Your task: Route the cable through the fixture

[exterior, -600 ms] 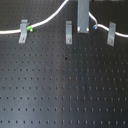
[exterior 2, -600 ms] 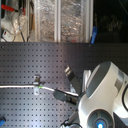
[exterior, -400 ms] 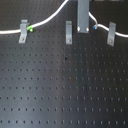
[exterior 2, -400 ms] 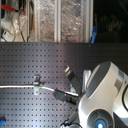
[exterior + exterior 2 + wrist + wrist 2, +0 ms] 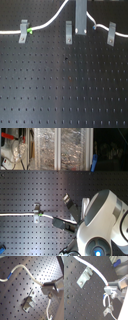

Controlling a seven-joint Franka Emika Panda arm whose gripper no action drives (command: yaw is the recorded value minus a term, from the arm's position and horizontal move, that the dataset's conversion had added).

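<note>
Gripper [image 5: 80, 31] jaws clamped on the cable [image 5: 47, 24], lifting it above the middle clip [image 5: 68, 33] to drop in; left clip [image 5: 23, 31] already threaded.

Your cable [image 5: 50, 22] is a thin white cord lying across the black perforated board. In the first exterior view it runs from that view's left edge through the left clip [image 5: 23, 31], where its short green band [image 5: 30, 31] sits just beside the clip, then arches up and drops toward the right clip [image 5: 110, 33], a blue band [image 5: 95, 28] showing near it. The middle clip [image 5: 69, 32] appears to stand clear of the cord, though that is hard to tell.
</note>
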